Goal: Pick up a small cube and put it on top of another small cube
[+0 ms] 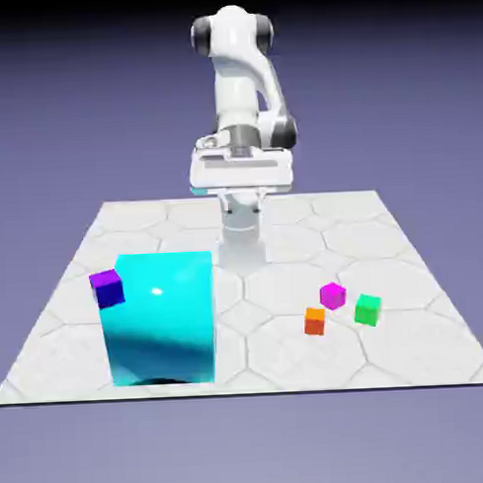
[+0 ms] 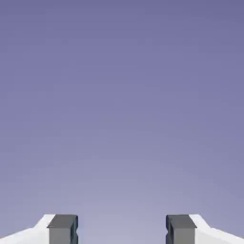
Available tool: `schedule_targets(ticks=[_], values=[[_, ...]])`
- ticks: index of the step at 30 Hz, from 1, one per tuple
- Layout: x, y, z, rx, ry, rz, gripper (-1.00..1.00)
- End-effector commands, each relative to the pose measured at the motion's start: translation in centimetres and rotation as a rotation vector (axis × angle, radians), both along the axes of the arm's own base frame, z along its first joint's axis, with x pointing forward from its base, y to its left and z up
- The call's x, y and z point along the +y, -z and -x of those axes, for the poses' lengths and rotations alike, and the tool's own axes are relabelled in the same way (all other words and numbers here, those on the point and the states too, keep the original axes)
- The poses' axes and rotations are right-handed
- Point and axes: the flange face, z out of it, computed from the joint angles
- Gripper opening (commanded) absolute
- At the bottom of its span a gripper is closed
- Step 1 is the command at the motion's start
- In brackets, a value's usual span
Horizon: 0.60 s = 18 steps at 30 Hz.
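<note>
The small magenta-pink cube [image 1: 333,295] sits on the tiled table at the exterior view's right. The dark violet-purple cube [image 1: 107,288] lies far to the left, against the big cyan block's upper left corner as seen here. My gripper [image 1: 241,174] hangs high near the robot's base at the table's far edge, well away from both cubes. In the hand view the gripper [image 2: 121,229] is open, with two grey fingertips [image 2: 62,228] wide apart and nothing between them. That view shows only the plain backdrop, no cube.
A big cyan block [image 1: 165,318] fills the table's front left. An orange cube [image 1: 315,321] and a green cube [image 1: 367,309] lie close to the magenta one, in front of it and to its right. The table's front edge [image 1: 248,391] runs just below them.
</note>
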Motion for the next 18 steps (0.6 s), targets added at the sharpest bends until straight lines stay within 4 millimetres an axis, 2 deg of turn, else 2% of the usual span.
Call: schedule_targets(ticks=[1, 5, 9, 14, 18], values=[[0.3, 1.6, -0.3, 0.063, 0.031, -0.032, 0.00], [1.8, 8.4, -0.8, 0.318, 0.159, -0.160, 0.00], [3.8, 15.0, 0.2, 0.579, 0.294, -0.290, 0.00], [7.2, 22.2, 3.0, 0.914, 0.469, -0.452, 0.00], [10.7, 26.7, 6.3, 1.192, 0.608, -0.581, 0.00]])
